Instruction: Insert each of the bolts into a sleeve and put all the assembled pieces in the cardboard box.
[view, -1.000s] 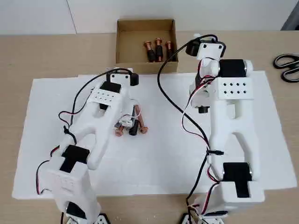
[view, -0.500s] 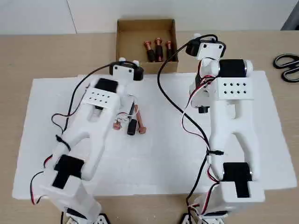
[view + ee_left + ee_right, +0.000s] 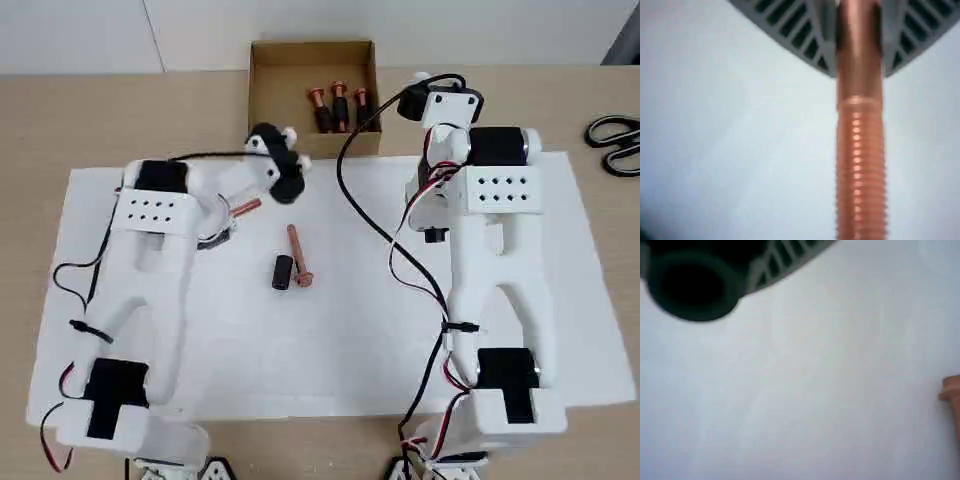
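**A:** Two grippers you are having. What is each one doing?

**B:** My left gripper [image 3: 858,30] is clenching a copper bolt [image 3: 859,165] by its smooth shank, and the threaded part is sticking out from the jaws. From above, I am holding it over the white sheet [image 3: 350,350], near the sheet's far edge. It is hanging a little to the left of the cardboard box [image 3: 262,95] and nearer to me than the box.

**A:** And the right one?

**B:** My right gripper [image 3: 740,265] is grasping a black sleeve [image 3: 690,287], and its open end is facing my wrist camera. I am holding it above the sheet, close to the near right corner of the box.

**A:** Where are the other parts lying?

**B:** A loose bolt [image 3: 297,252] and a loose sleeve [image 3: 283,271] are lying just beside each other in the middle of the sheet, between my two arms. Three assembled pieces [image 3: 340,108] are lying side by side inside the box, toward its right wall. The box is standing on the tabletop [image 3: 100,120], at the far edge of the sheet. Scissors [image 3: 615,140] are lying at the far right of the tabletop.
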Robot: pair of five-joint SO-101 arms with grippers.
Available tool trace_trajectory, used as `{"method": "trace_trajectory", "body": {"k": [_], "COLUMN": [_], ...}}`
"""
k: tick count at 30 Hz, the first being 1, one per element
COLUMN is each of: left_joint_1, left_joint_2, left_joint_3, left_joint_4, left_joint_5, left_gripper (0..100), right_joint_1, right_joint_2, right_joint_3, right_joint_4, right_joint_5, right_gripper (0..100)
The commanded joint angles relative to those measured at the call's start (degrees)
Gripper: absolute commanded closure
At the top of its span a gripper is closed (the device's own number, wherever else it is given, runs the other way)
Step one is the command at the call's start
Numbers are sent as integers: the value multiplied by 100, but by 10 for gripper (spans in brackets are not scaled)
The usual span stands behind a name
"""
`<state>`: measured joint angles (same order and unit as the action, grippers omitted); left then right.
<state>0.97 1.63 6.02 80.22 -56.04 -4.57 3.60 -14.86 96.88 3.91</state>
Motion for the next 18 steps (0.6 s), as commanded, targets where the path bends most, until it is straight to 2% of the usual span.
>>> {"method": "trace_trajectory", "body": {"k": [1, 4, 10, 18], "left_joint_1": [-53, 9, 97, 290], "left_joint_2": [-343, -334, 62, 844], "left_joint_3": [-22, -13, -13, -48], "left_joint_4": [18, -97, -668, -993], "left_joint_5": [-1292, -1960, -2505, -2576], "left_gripper": [994, 994, 994, 994], "right_joint_1": [4, 4, 4, 22], "right_joint_2": [-277, -277, -277, -303], "right_joint_3": [-18, -18, 0, 255], "right_joint_4": [-57, -48, -48, -66], "right_joint_5": [26, 26, 26, 44], "right_gripper": [995, 995, 995, 995]}}
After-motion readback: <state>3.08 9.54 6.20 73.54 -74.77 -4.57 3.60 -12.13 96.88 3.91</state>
